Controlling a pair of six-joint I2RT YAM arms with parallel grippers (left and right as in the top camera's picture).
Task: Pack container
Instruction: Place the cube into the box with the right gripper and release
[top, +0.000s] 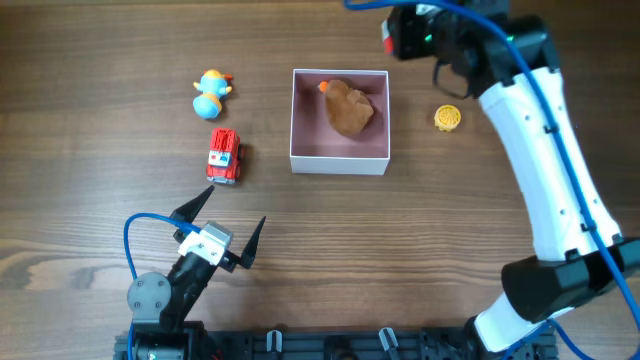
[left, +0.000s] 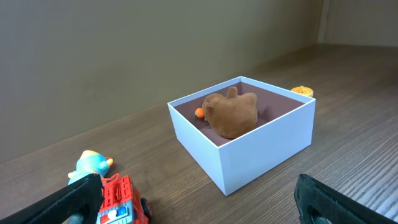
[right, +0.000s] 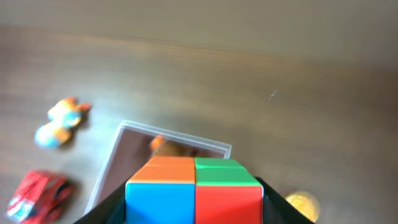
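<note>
The container (top: 339, 155) is a square white box with a dusty pink inside, at the table's middle back. A brown plush toy (top: 350, 107) with an orange bit lies in it; both show in the left wrist view (left: 231, 114). My right gripper (top: 400, 35) is high, just right of the box's far corner, shut on a coloured cube (right: 194, 190) with blue, red, orange and green faces. My left gripper (top: 222, 232) is open and empty near the front edge, aimed at the box (left: 261, 146).
A red toy fire truck (top: 224, 155) and a blue-and-yellow duck toy (top: 210, 93) lie left of the box. A small yellow round toy (top: 447, 118) lies to its right. The right arm's white links reach up the right side.
</note>
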